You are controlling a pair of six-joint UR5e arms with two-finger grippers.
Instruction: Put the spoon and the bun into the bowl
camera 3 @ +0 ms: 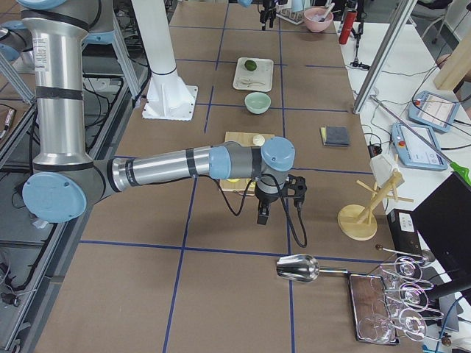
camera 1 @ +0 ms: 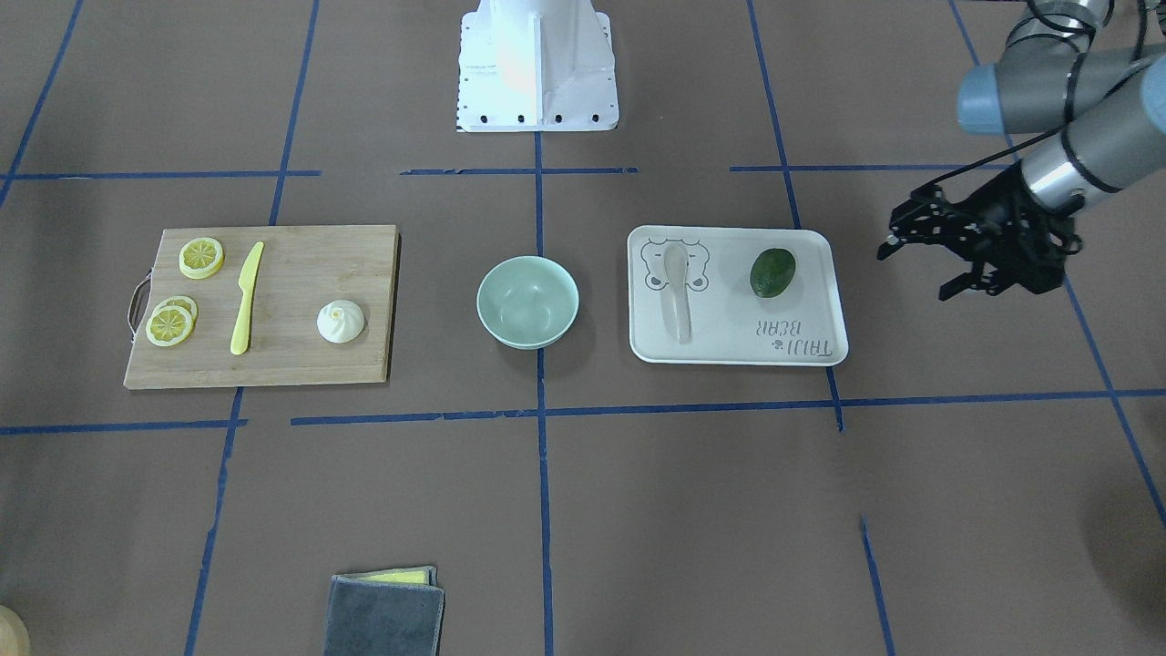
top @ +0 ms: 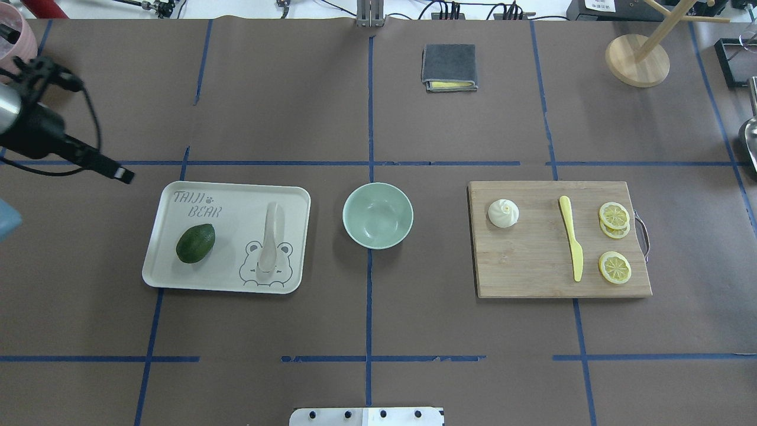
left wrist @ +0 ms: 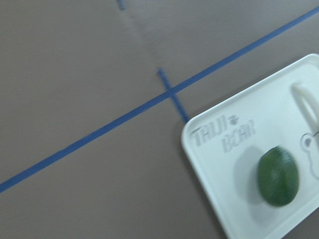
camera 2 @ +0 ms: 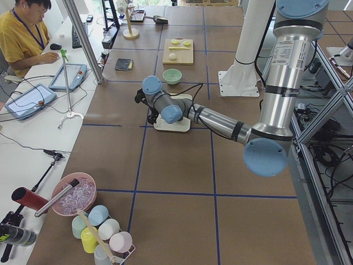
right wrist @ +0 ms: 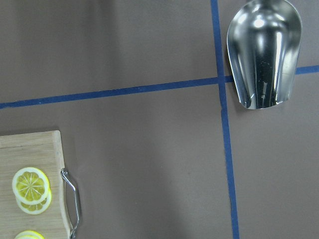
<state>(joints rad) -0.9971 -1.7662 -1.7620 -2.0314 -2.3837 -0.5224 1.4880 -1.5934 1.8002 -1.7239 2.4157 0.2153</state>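
Lying on tray (top: pixel 236 198), spoon (top: pixel 269 236), bun (top: pixel 503 213) on cutting board (top: pixel 532 266), bowl (top: pixel 378 215) between them.

Mint-green bowl (top: pixel 378 219); white bun (top: pixel 503 213), swirl pleats; off-white spoon (top: pixel 269 242), seemingly translucent; cream tray (top: pixel 236 201), grey bear print.

This is a robotics lab. A wide table (top: pixel 266 106) is papered in brown and ruled into squares by blue tape lines (top: pixel 369 307), with a white bolted pedestal (camera 1: pixel 537 73) at the top centre of the front-facing view. A large grey-and-blue jointed robot arm (camera 2: pixel 287 72) fills the right of the left side view. At that view's upper left an operator (camera 2: pixel 22 33) in a yellow shirt sits at a white bench (camera 2: pixel 33 138) with tablet-like control pendants (camera 2: pixel 69 77) and loose cables (camera 2: pixel 16 146), beside aluminium frame posts (camera 2: pixel 83 38).
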